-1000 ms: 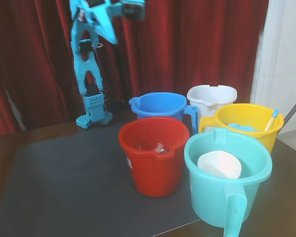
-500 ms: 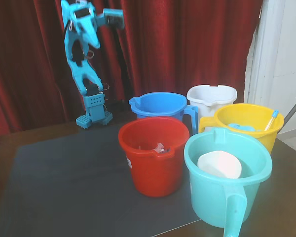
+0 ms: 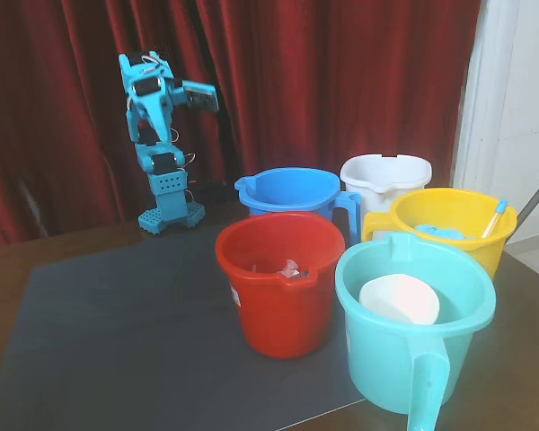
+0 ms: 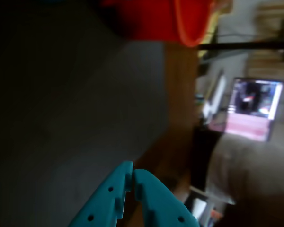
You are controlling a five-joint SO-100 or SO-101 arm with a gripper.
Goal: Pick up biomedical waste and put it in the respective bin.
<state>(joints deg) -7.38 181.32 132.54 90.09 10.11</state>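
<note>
The red bucket with a white label stands on the dark mat, near the middle of the fixed view. It also shows blurred at the top of the wrist view. Small pale bits lie inside it; I cannot tell whether one is the syringe. No syringe shows on the mat. The teal arm is folded upright at the back left, and its gripper is raised well away from the buckets. In the wrist view the gripper has its fingertips together with nothing between them.
A blue bucket, a white bucket and a yellow bucket stand behind the red one. A blue-tipped dropper leans in the yellow one. A teal bucket at the front right holds a white object. The dark mat covers part of the table.
</note>
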